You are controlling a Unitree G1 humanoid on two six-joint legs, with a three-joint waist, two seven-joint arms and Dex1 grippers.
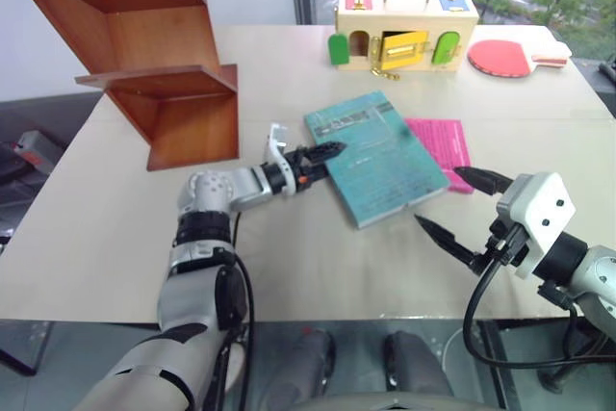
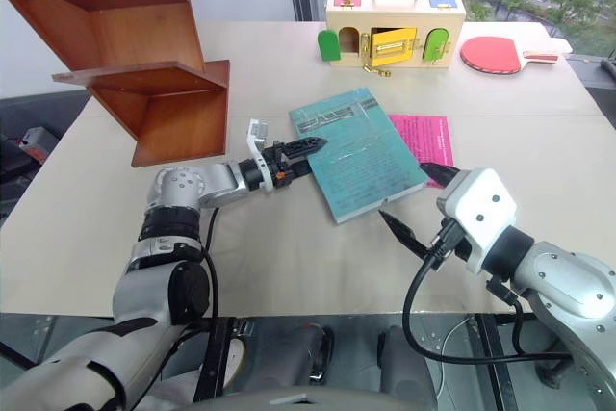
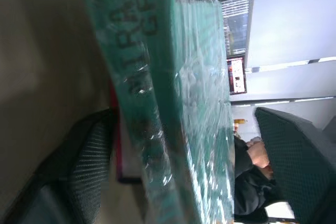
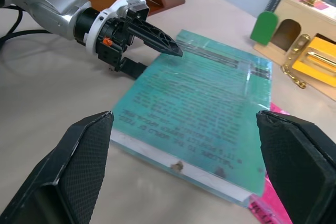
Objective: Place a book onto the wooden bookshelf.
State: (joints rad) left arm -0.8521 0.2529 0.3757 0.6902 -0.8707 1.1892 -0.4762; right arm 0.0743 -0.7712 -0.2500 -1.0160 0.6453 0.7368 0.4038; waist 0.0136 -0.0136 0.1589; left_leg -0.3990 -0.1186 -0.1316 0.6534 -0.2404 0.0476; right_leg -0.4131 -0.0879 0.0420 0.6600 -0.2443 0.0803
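Note:
The teal-green book (image 1: 380,156) lies flat near the middle of the table, its darker text band at the far end. My left gripper (image 1: 327,155) reaches level to the book's left edge and straddles it, open: one finger (image 4: 160,39) lies over the cover and the other sits low at the edge. In the left wrist view the book's spine (image 3: 157,103) stands between the pads, with a gap on one side. My right gripper (image 1: 448,201) hangs open just off the book's near right corner, touching nothing. The wooden bookshelf (image 1: 183,93) stands at the table's far left.
A thin magenta-pink book (image 1: 443,146) lies partly under the teal book's right side. At the back stand a pale wooden box with coloured doors (image 1: 404,26) and a red table-tennis paddle (image 1: 505,57). Bare beige table (image 1: 106,228) lies in front of the shelf.

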